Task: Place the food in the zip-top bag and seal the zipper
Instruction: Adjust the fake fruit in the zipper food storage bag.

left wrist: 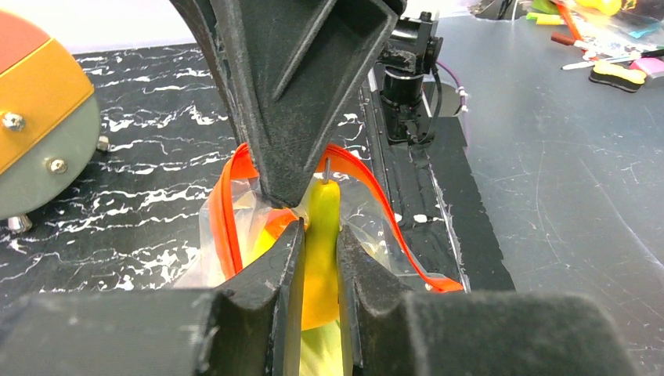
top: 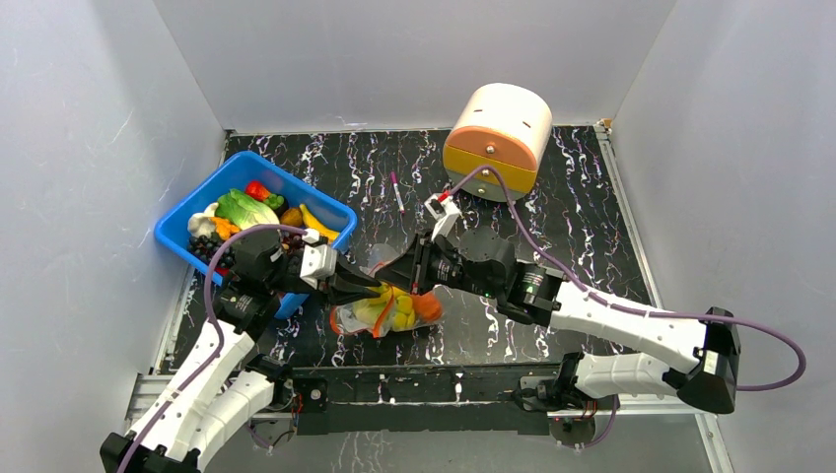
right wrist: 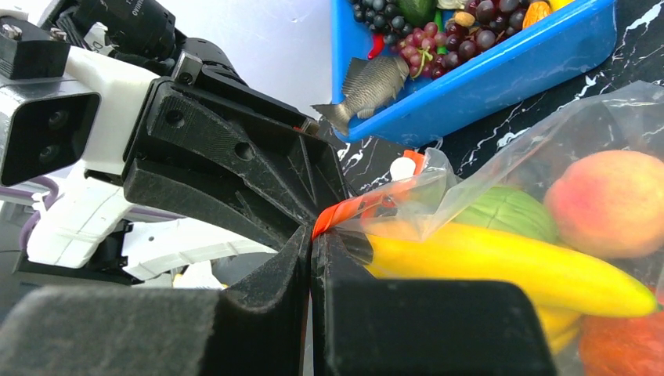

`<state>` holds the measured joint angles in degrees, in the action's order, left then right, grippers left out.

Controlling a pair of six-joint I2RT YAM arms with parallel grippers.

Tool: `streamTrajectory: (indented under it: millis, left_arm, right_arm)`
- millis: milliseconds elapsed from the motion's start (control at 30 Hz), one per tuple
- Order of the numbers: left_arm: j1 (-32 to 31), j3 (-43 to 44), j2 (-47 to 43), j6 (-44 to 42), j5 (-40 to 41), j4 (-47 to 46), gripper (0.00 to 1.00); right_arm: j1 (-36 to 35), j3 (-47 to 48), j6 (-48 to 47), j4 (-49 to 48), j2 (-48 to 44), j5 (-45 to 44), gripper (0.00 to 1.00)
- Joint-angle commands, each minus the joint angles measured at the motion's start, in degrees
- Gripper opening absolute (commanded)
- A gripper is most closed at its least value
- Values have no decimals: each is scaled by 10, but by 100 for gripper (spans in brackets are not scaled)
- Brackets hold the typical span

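Left wrist cam pretty much tells it: the left gripper (left wrist: 319, 235) is pinching a yellow-green banana (left wrist: 322, 207) between its two fingers, and the banana's tip pokes up right at the mouth of the zip-top bag (left wrist: 368, 235). The red-orange zipper (left wrist: 227, 219) loops round on both sides of the banana, so the mouth is gaping open.

The right gripper (right wrist: 312, 239) comes in from the opposite side. Its fingers are pressed together on the zipper strip at the bag's edge, which is easy to see from its own wrist cam. Through the clear plastic you can make out the banana lying lengthwise, a peach (right wrist: 607, 204) and something green and ribbed that looks like the cabbage (right wrist: 509, 213).

From the top, the bag hangs over the black marbled worktop (top: 592, 227) between the two grippers, near the blue bin (top: 197, 192). The bin holds grapes (right wrist: 438, 43), a toy fish (right wrist: 372, 82) and more food. A cream-and-orange cylinder (top: 498, 138) sits at the far side.
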<state>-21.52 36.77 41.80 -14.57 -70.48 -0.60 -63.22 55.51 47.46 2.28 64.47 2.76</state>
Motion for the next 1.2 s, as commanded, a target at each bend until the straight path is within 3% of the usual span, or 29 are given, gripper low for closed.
streamTrajectory:
  millis: [0,433,933,1000,1167]
  left_arm:
    - [-1,5,8,-33,38,52,0]
    - [-1,0,-3,-56,79,125,0]
    - [-2,13,69,-46,153,157,1]
    - [-2,11,80,-34,148,141,9]
    - [-3,27,60,18,170,118,45]
  right_arm:
    - [0,61,-11,-91,-6,33,0]
    - [0,76,-12,-101,-10,18,0]
    - [0,119,-47,-3,11,-5,0]
    - [0,125,-55,-1,23,-2,0]
    - [0,139,-81,33,34,-26,0]
